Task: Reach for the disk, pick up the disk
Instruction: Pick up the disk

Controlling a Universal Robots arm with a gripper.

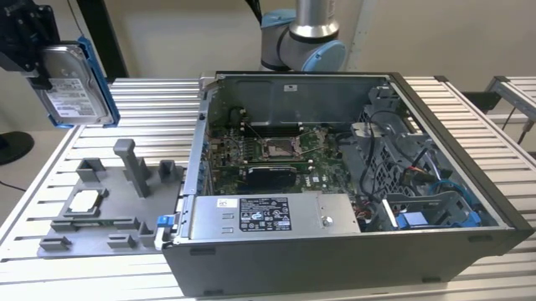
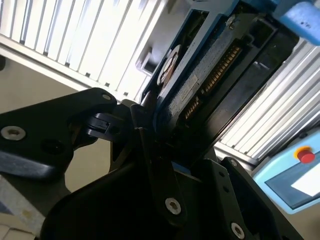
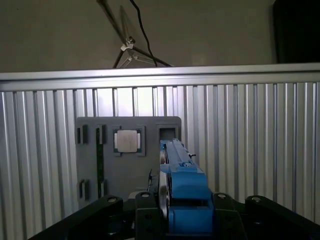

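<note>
High at the exterior view's left, the black gripper [image 1: 35, 66] is clamped on the disk [image 1: 74, 84], which hangs on edge in the air, well clear of the ribbed aluminium counter [image 1: 155, 103], label side facing the camera and blue side rails showing. Below it on the counter lies a grey fixture tray [image 1: 125, 188] carrying a small square chip [image 1: 84, 202]. An open computer case [image 1: 335, 257] stands just beside the tray. In the first wrist view the disk's blue rail [image 3: 182, 187] sits between the gripper's black fingers [image 3: 222, 217].
</note>
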